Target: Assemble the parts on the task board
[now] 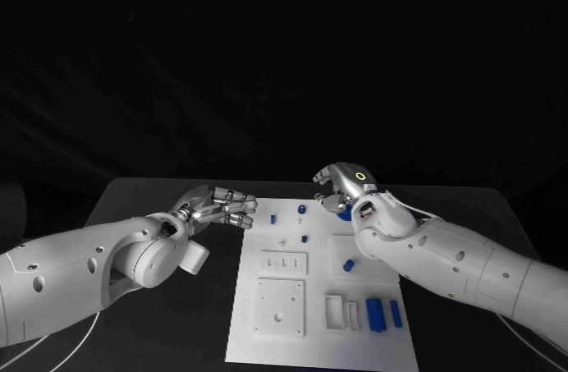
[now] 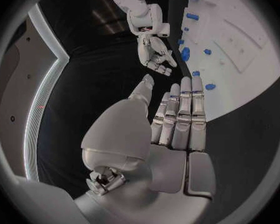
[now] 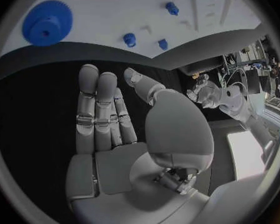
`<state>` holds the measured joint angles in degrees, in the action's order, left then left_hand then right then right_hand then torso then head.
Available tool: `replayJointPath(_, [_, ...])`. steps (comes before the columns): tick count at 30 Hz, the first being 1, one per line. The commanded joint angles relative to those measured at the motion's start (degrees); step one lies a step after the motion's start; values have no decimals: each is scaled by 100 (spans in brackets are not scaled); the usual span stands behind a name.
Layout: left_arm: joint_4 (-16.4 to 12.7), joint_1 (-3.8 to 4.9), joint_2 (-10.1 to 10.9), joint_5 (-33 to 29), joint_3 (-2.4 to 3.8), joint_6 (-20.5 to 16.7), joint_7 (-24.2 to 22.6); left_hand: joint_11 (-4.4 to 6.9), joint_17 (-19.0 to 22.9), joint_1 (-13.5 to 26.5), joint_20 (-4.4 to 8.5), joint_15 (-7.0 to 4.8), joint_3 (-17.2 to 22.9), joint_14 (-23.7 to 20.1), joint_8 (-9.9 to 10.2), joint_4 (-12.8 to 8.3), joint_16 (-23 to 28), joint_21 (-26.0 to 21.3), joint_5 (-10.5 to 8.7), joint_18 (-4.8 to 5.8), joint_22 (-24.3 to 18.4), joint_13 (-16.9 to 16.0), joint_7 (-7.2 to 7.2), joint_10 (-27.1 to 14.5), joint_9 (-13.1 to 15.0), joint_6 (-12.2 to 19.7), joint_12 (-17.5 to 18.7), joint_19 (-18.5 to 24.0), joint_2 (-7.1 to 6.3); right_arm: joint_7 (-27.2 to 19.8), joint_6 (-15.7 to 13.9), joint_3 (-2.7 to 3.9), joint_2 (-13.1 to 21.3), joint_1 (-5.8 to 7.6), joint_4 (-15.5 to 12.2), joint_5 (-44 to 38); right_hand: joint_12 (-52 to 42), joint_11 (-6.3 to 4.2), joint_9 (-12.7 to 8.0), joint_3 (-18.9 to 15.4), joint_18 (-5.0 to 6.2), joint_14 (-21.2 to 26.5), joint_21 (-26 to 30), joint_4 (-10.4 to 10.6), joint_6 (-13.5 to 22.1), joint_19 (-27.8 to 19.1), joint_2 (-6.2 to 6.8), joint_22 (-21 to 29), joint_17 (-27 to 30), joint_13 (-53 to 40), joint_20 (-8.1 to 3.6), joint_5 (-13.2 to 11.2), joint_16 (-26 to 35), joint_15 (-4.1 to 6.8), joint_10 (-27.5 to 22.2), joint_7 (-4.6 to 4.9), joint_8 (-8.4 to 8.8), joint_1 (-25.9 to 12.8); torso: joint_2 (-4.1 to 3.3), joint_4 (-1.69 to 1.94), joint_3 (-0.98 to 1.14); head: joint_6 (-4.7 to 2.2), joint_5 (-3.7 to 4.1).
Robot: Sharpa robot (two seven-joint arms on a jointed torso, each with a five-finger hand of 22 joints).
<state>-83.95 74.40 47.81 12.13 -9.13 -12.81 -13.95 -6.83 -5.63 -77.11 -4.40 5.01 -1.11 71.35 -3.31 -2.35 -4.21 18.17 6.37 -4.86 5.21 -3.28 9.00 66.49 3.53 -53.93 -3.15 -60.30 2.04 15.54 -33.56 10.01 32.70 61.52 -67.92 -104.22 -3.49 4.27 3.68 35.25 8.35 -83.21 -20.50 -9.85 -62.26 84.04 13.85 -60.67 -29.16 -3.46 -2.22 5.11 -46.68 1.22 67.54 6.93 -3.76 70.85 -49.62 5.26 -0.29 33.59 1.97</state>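
The white task board (image 1: 267, 335) lies in the middle of the black table. My left hand (image 1: 219, 206) hovers over the table just off the board's far left corner, its fingers (image 2: 180, 115) straight and side by side with nothing in them. My right hand (image 1: 345, 190) is over the board's far right corner, palm (image 3: 115, 149) bare and fingers extended. A blue gear (image 3: 48, 23) lies on the board just beyond those fingers. Small blue pegs (image 1: 273, 220) (image 1: 304, 239) stand near the far edge, and another blue part (image 1: 350, 265) sits mid-board.
Two upright blue pieces (image 1: 374, 314) (image 1: 396, 313) and white blocks (image 1: 339, 312) sit at the board's near right. One square and one oblong white plate (image 1: 281, 306) (image 1: 284, 263) lie on its near left. Black table (image 1: 474, 208) shows on both sides of the board.
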Motion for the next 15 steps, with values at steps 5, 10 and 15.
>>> replayJointPath(5, [-6, 8, 21, 15, 4, 50, -33, -1, -6, 9, 9, 16, -29, 4, -15, 0, -7, 23, -16, 41, -9, -10, -5, -45, 0, 29, -18, 45, 45, -40, 608, 44, 341, -19, -164, 67, 6, -32, 0, -110, -45, 14, 33, 48, 45, 194, 57, 21, -5, -2, -65, 42, -12, 43, 161, -47, 18, -53, 50, -95, 41, 5, -36])
replayJointPath(10, [4, 7, 22, 14, 3, 55, -38, -1, -6, 9, 9, 16, -29, 4, -15, 0, -7, 23, -16, 41, -9, -10, -5, -45, 0, 29, -18, 45, 45, -103, 822, 54, 452, -45, -132, 70, -56, -179, 1, -252, -100, 15, -20, 64, 83, 198, 78, -5, -22, -43, -151, 76, -2, 150, 710, -66, 15, -65, 47, -81, 43, 22, -33])
replayJointPath(15, [22, 6, 13, 14, 2, 57, -42, -5, -7, 3, 10, 15, -26, 7, -15, -5, -9, 26, -16, 40, -13, -9, -3, -56, -1, 40, -17, 44, 45, -128, 1106, 57, 466, -55, -7, 75, -261, -374, 14, -764, -276, -17, -264, 41, 33, 223, 8, -135, -107, -299, -275, 250, -40, 260, 1321, -105, 10, 20, 43, -71, 38, 20, -23])
